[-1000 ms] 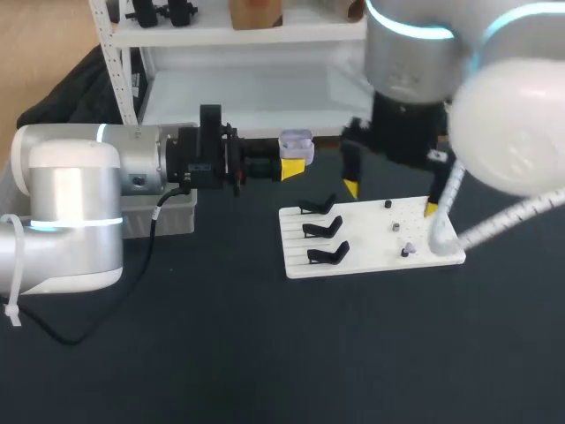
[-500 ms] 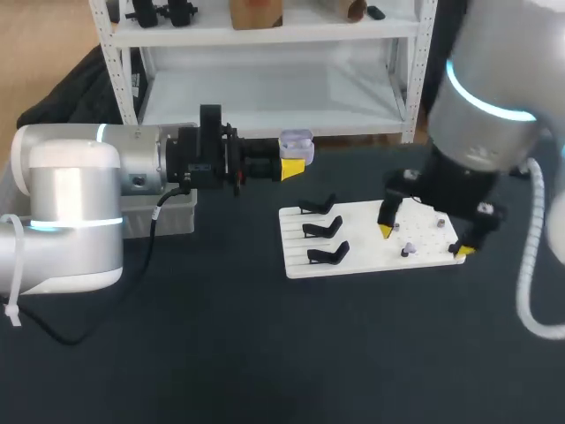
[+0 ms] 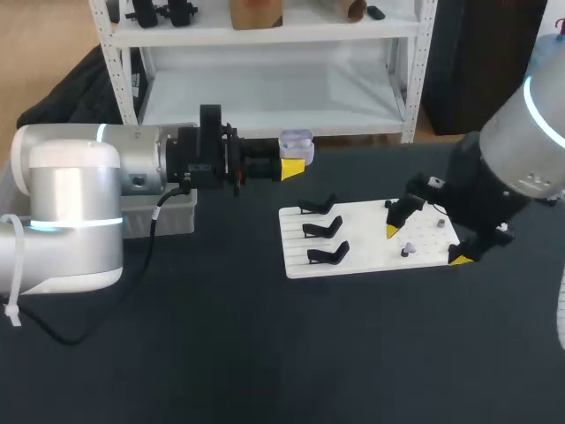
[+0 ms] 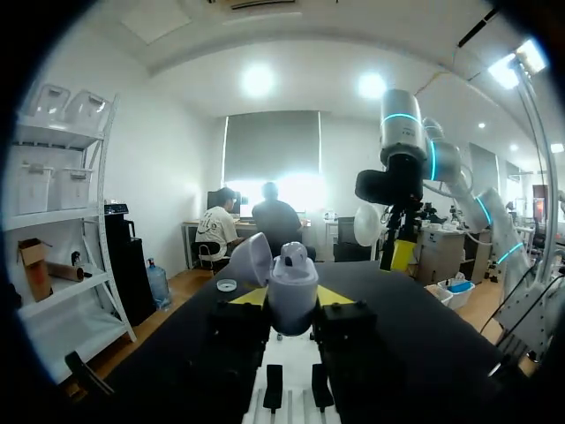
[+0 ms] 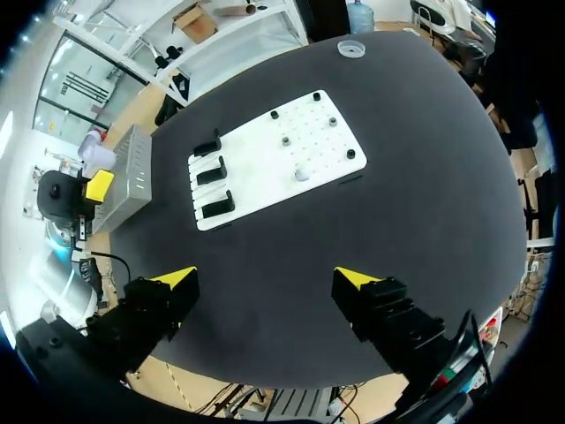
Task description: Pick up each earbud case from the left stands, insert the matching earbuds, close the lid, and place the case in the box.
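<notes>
My left gripper (image 3: 293,168) is shut on a lavender earbud case (image 3: 296,141) and holds it in the air left of and behind the white board (image 3: 371,240). In the left wrist view the case (image 4: 293,287) sits between the yellow tips with its lid (image 4: 252,259) open. Three black stands (image 3: 324,229) on the board's left are empty. Small earbuds (image 3: 406,251) lie on the board's right part. My right gripper (image 3: 425,245) hangs open over that right part. From the right wrist view it (image 5: 269,281) is well above the table, holding nothing, with the board (image 5: 274,155) ahead.
A grey box (image 3: 163,216) stands at the table's left, partly behind my left arm, and shows beside the board as the box (image 5: 137,177) in the right wrist view. A small white cap (image 5: 351,49) lies on the dark table beyond the board.
My right arm has swung from behind the board out to the right, and its open gripper now sits over the board's right end. The left arm and case have not moved.
</notes>
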Action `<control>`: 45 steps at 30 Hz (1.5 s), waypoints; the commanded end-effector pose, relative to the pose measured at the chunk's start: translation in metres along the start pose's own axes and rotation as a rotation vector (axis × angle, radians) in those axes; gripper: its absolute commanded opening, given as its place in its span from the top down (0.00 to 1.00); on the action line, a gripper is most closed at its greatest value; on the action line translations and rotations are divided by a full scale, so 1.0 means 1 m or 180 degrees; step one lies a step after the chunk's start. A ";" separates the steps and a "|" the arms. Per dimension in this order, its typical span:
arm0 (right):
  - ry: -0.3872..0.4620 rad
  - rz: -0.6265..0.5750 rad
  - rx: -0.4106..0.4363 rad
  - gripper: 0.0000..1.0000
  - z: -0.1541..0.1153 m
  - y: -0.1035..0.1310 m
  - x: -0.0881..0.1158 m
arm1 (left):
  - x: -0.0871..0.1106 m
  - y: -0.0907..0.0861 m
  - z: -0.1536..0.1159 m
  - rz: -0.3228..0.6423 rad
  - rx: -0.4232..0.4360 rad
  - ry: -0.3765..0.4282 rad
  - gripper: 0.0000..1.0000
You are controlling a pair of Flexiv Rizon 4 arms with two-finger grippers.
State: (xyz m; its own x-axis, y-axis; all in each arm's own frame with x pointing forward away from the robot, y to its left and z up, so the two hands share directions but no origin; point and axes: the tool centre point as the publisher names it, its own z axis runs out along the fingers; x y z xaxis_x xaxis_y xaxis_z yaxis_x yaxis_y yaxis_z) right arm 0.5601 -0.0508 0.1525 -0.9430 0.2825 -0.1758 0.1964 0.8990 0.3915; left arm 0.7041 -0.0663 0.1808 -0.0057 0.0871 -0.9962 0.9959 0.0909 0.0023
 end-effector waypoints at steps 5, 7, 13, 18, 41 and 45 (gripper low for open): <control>-0.0076 -0.0022 0.0234 0.00 0.032 -0.014 -0.007 | 0.001 -0.001 0.000 0.0003 -0.0007 -0.0008 1.00; -0.0035 0.0054 0.0274 0.00 0.038 -0.017 -0.010 | 0.001 -0.001 0.000 0.0003 -0.0007 -0.0008 1.00; 0.0068 0.0142 0.0365 0.00 0.060 -0.028 -0.023 | 0.001 -0.001 0.000 0.0003 -0.0007 -0.0008 1.00; 0.0108 0.0115 0.0222 0.00 0.076 -0.032 -0.034 | 0.001 -0.001 0.000 0.0003 -0.0007 -0.0008 1.00; 0.0119 0.0170 0.0127 0.25 0.119 -0.043 -0.056 | 0.001 -0.001 0.000 0.0003 -0.0007 -0.0008 1.00; 0.0126 0.0127 0.0124 0.45 0.122 -0.044 -0.063 | 0.001 -0.001 0.000 0.0003 -0.0007 -0.0008 1.00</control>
State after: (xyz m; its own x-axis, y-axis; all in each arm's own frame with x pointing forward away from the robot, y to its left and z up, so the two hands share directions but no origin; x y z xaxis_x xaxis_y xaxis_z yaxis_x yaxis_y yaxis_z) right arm 0.6361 -0.0677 0.0383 -0.9410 0.3105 -0.1343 0.2451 0.8994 0.3619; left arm 0.7041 -0.0663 0.1808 -0.0058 0.0872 -0.9962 0.9959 0.0909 0.0022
